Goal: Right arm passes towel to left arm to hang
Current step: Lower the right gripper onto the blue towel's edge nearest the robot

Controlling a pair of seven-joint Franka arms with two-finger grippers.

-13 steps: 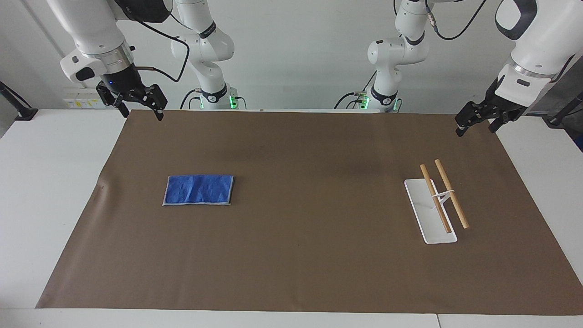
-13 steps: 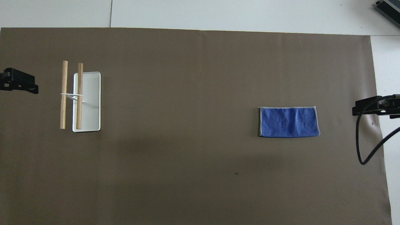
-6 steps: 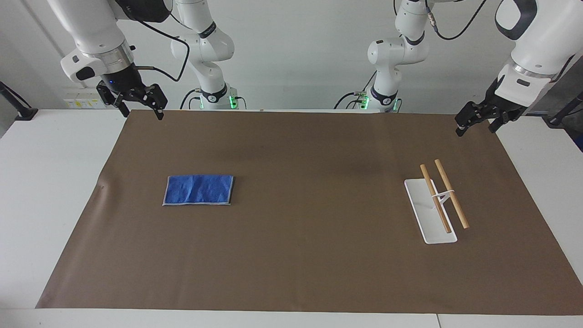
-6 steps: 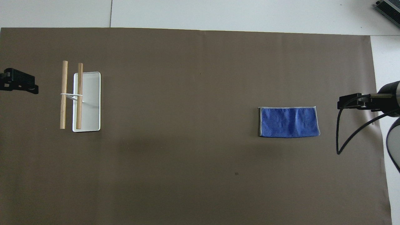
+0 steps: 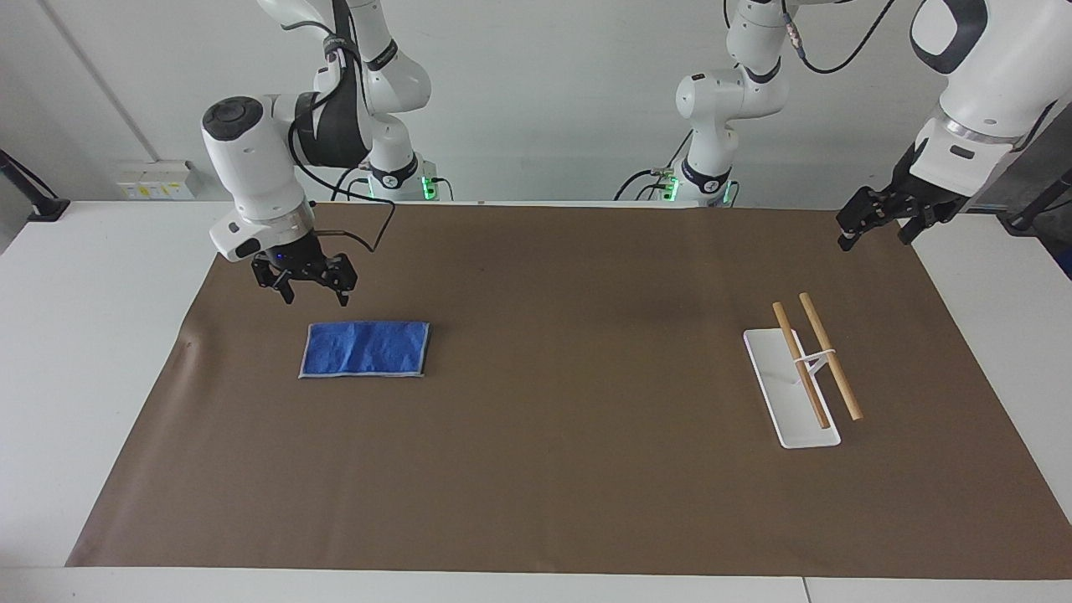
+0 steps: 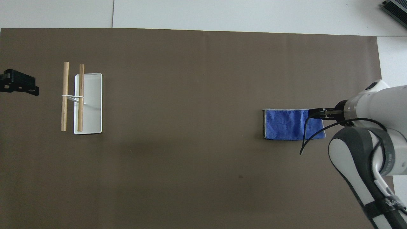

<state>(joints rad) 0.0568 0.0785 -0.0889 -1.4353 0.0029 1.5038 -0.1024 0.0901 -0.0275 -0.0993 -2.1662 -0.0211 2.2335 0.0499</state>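
The towel (image 5: pixel 365 349) (image 6: pixel 287 124) is a small blue cloth lying flat on the brown mat, toward the right arm's end of the table. My right gripper (image 5: pixel 315 293) (image 6: pixel 315 113) hangs open in the air over the towel's corner at that end, with nothing between its fingers and a gap down to the cloth. My left gripper (image 5: pixel 875 238) (image 6: pixel 19 86) waits open and raised over the mat's corner at the left arm's end, holding nothing.
A white rack (image 5: pixel 783 402) (image 6: pixel 92 105) with two wooden rods (image 5: pixel 827 356) stands on the mat near the left arm's end. The brown mat (image 5: pixel 569 377) covers most of the white table. A black cable (image 6: pixel 310 136) loops from the right wrist over the towel.
My right arm has swung down from the mat's corner by its base to well above the towel's end. The left arm, towel and rack have not moved.
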